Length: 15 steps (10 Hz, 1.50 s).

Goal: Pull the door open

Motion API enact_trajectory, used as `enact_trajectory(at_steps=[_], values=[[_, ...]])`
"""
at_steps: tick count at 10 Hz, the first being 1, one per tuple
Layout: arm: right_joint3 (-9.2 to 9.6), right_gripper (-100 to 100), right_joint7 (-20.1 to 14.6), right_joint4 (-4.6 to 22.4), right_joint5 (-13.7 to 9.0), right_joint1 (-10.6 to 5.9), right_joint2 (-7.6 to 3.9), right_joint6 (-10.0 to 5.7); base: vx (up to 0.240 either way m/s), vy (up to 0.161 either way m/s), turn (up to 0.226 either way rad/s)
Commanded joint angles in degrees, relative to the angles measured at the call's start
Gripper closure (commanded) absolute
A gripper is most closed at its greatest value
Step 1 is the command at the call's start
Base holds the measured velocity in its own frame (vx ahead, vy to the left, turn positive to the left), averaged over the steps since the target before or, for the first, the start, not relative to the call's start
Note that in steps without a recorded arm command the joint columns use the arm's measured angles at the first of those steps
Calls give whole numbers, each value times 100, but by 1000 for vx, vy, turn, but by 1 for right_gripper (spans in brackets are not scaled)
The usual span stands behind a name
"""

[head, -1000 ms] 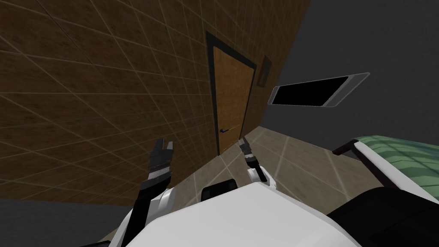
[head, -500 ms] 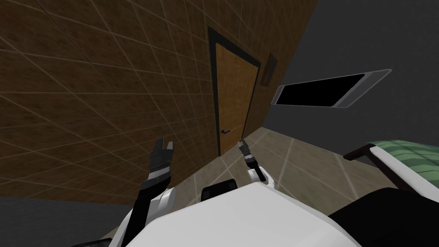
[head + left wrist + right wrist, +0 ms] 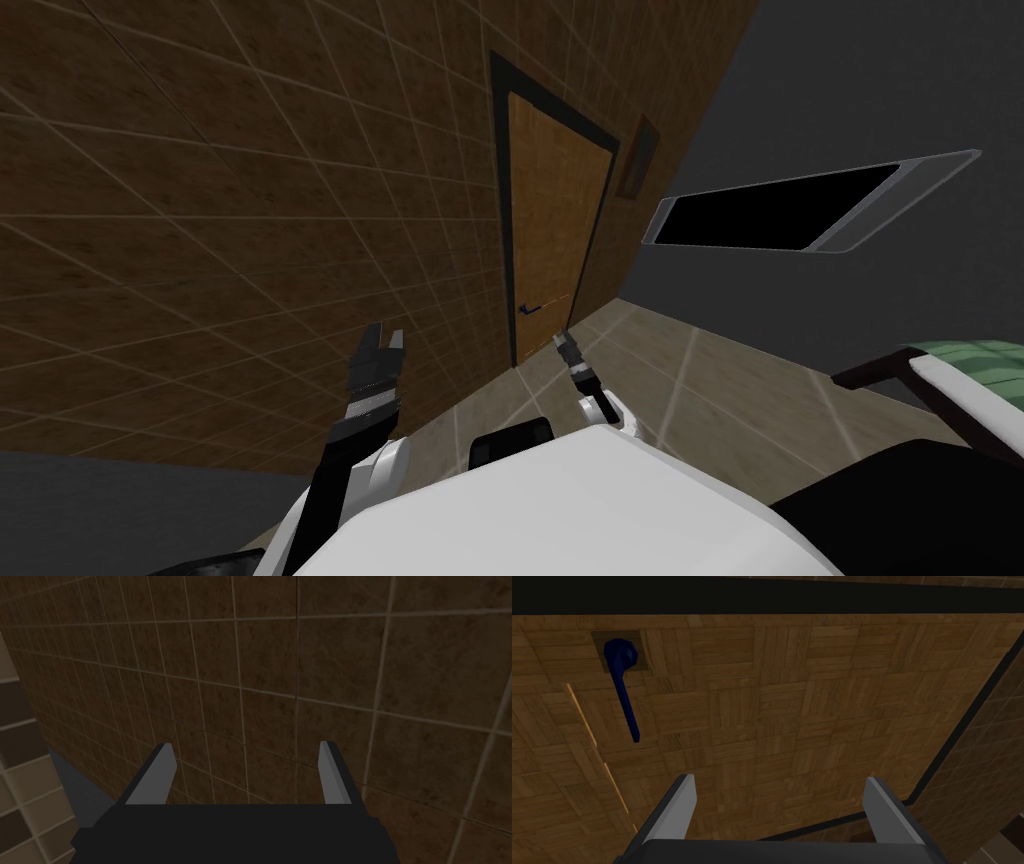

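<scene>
The wood-patterned door (image 3: 552, 215) is sitting shut in its dark frame (image 3: 497, 150), set in the brown tiled wall (image 3: 250, 200) at the far centre of the scene. Its dark blue lever handle (image 3: 623, 683) is lying near the door's left edge. The right end effector (image 3: 779, 781) is pointing at the door panel with its fingers spread and gripping nothing; the handle is lying ahead of it, off to one side and well apart from both fingers. The left end effector (image 3: 245, 748) is facing the tiled wall left of the door, fingers likewise spread and empty.
</scene>
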Motion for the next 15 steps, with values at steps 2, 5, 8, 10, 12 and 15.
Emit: enact_trajectory(at_steps=[2,5,8,10,12,15], values=[[29,-100,-89,408,46,-121,-88,-121,47,-7,46],[71,-100,-196,867,109,-283,-195,-270,67,-17,61],[111,-100,-297,1347,168,-438,-297,-411,66,-16,57],[131,-100,-347,1575,198,-514,-347,-481,44,-12,44],[150,-100,-395,1855,226,-587,-395,-548,42,-8,40],[186,-100,-486,2283,280,-726,-485,-675,65,-27,54]])
